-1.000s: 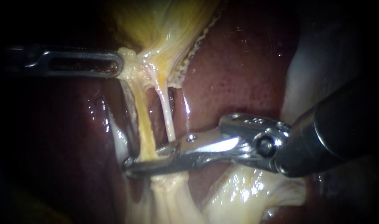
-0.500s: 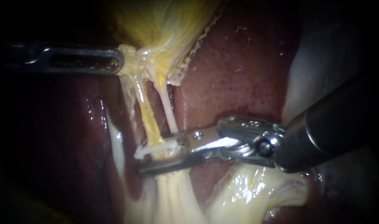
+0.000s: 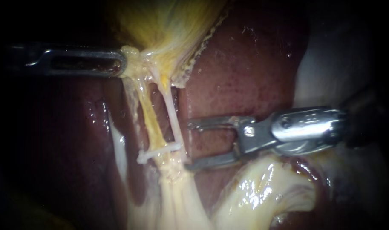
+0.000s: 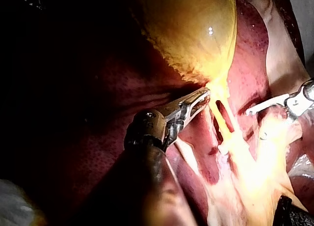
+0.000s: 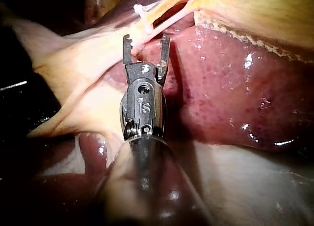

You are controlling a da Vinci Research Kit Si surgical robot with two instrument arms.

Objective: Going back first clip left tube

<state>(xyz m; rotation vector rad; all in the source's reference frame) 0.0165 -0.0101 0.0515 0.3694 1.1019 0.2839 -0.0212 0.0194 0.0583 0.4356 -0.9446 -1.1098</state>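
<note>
A white clip (image 3: 158,151) sits across the lower end of the yellow left tube (image 3: 148,115); its right end reaches the thin white right tube (image 3: 171,113). My right instrument (image 3: 189,145) stands just to the right of the clip, jaws open and empty. In the right wrist view the open jaws of the right instrument (image 5: 146,41) lie short of the clip (image 5: 140,11). My left instrument (image 3: 117,62) is shut on tissue at the neck of the gallbladder (image 3: 168,25) and holds both tubes taut. The left wrist view shows the left instrument (image 4: 200,97) and the clip (image 4: 223,148).
Dark red liver (image 3: 245,76) lies behind and to the right of the tubes. Pale yellow fatty tissue (image 3: 254,191) bulges under the right instrument. White tissue (image 3: 326,64) lies at the far right. The right instrument (image 4: 256,123) also shows in the left wrist view.
My right instrument's jaws have opened off the left tube, the white clip stays on it, and the instrument has drawn back to the right. The left instrument holds still.
</note>
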